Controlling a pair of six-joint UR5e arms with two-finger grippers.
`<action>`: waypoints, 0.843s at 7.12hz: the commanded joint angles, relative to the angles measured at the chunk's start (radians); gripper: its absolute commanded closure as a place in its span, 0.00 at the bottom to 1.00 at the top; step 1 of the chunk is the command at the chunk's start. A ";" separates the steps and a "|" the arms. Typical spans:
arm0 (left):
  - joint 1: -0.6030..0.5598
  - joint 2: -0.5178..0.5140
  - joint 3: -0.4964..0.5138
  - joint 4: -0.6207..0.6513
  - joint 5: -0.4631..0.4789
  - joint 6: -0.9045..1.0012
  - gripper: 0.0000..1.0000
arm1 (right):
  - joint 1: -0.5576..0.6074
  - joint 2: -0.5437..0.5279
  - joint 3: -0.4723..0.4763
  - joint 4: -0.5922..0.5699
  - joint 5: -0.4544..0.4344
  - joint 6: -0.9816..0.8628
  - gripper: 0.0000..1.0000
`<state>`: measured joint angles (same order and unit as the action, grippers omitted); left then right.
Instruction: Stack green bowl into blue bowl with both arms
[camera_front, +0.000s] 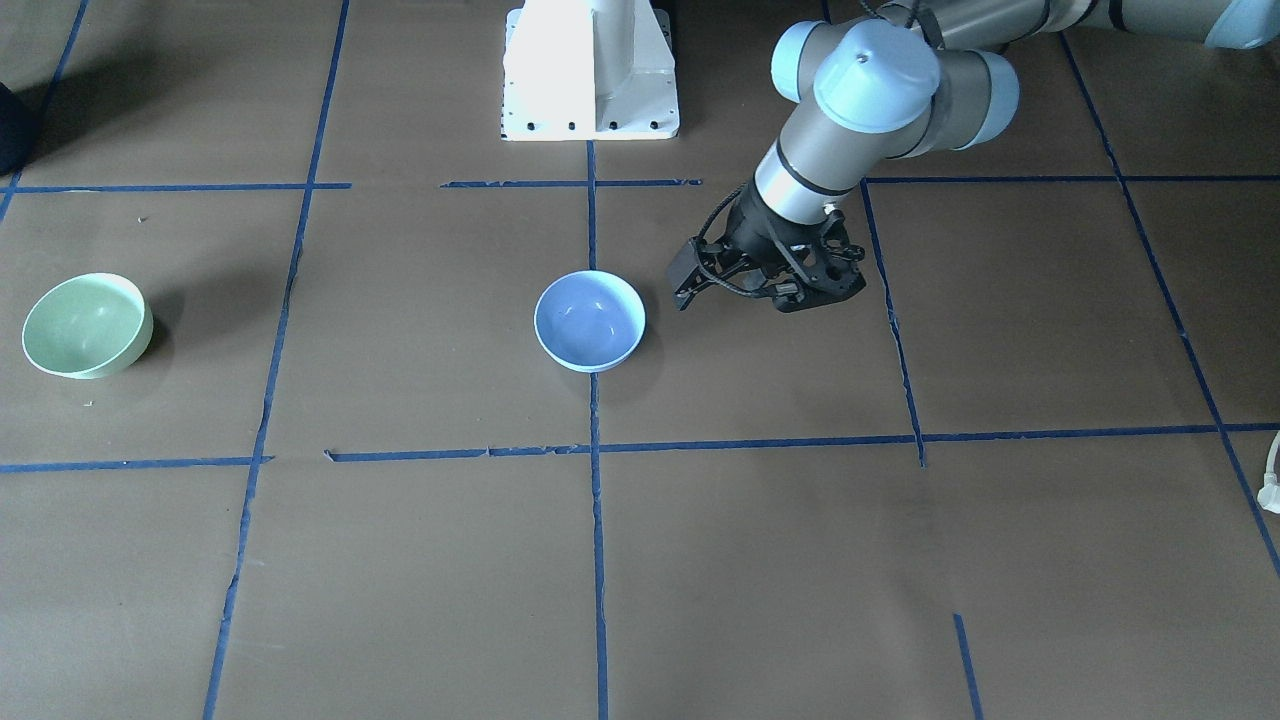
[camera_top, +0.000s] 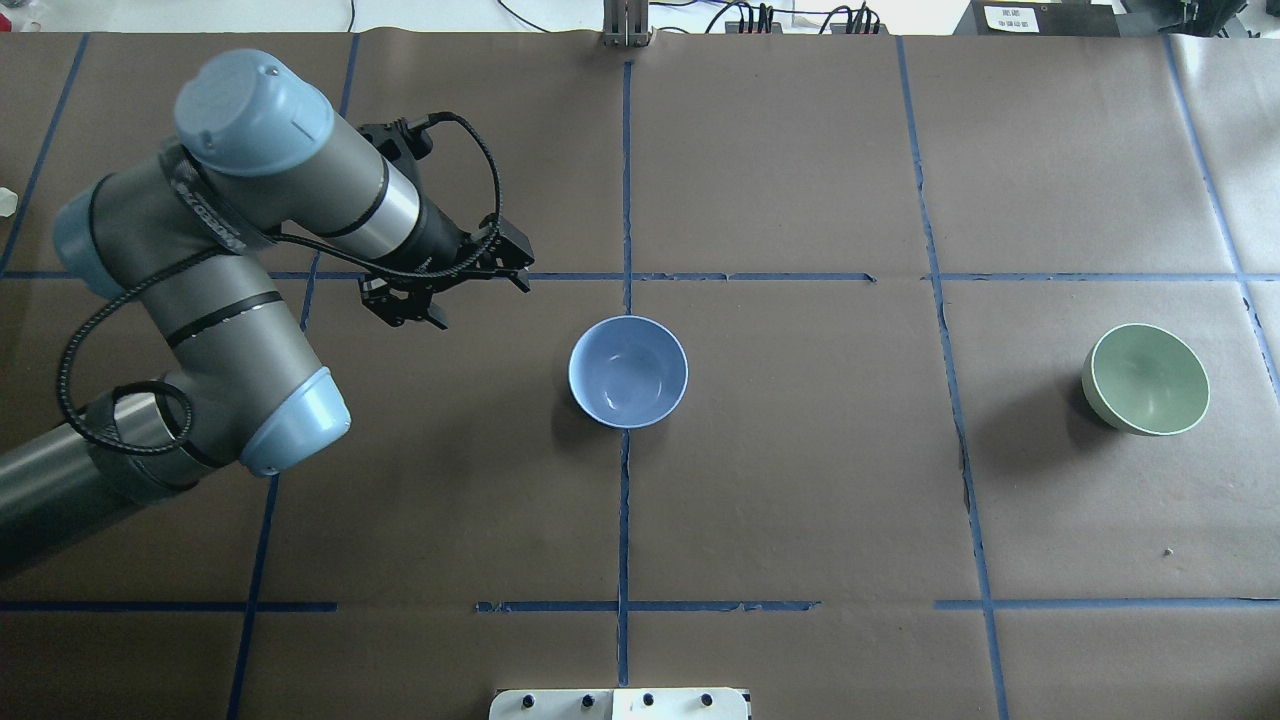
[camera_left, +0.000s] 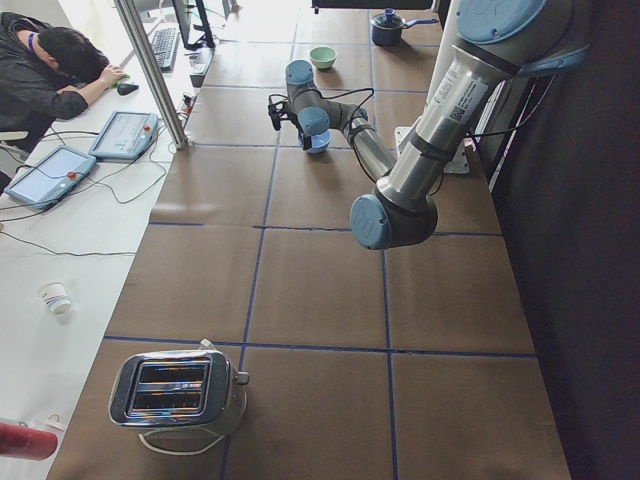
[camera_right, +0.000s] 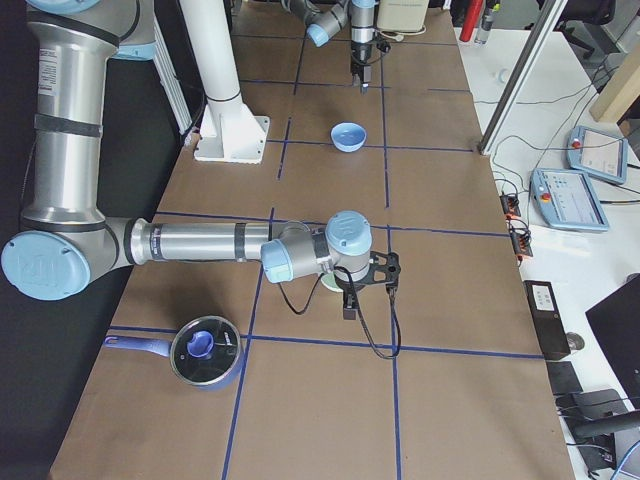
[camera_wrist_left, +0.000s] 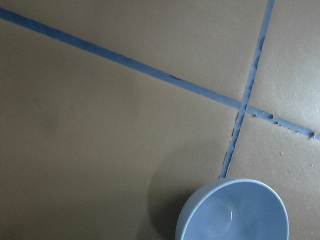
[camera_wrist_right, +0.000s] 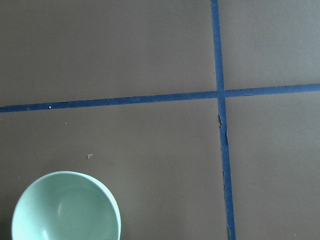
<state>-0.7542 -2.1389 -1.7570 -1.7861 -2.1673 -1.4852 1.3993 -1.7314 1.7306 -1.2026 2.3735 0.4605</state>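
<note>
Left fingers (camera_top: 512, 258): look spread wide, holding nothing. They hang just beside the blue bowl (camera_top: 628, 372), on the robot's left of it and not touching. The left wrist view has that bowl low in frame, so the fingers aren't over it.

Right fingers (camera_right: 350, 300): seen only from the right side camera, and spread wide. They sit close by the green bowl (camera_top: 1145, 378). The right wrist view puts the bowl at its lower-left corner, so they're off to one side, not centred.

Step, as judged: approach. Nothing is gripped and stacking is not started.

Next move likely needs the right fingers over the green bowl's rim, one inside and one outside the wall, then pinch, lift and carry to centre. The left arm would steady the blue bowl or take a handover.

Green bowl: pale mint, glossy, plain, upright, empty, thin lighter rim. It's on the desk (camera_top: 800, 500) at the robot's right end, well apart from the blue bowl at centre.
</note>
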 joint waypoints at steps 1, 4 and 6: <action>-0.081 0.055 -0.106 0.138 -0.037 0.186 0.00 | -0.193 -0.048 -0.011 0.280 -0.046 0.353 0.00; -0.149 0.146 -0.185 0.229 -0.035 0.416 0.00 | -0.290 -0.048 -0.089 0.324 -0.116 0.423 0.01; -0.165 0.178 -0.187 0.226 -0.034 0.476 0.00 | -0.293 -0.046 -0.108 0.324 -0.112 0.421 0.14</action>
<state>-0.9076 -1.9837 -1.9403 -1.5591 -2.2020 -1.0483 1.1108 -1.7791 1.6343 -0.8803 2.2600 0.8808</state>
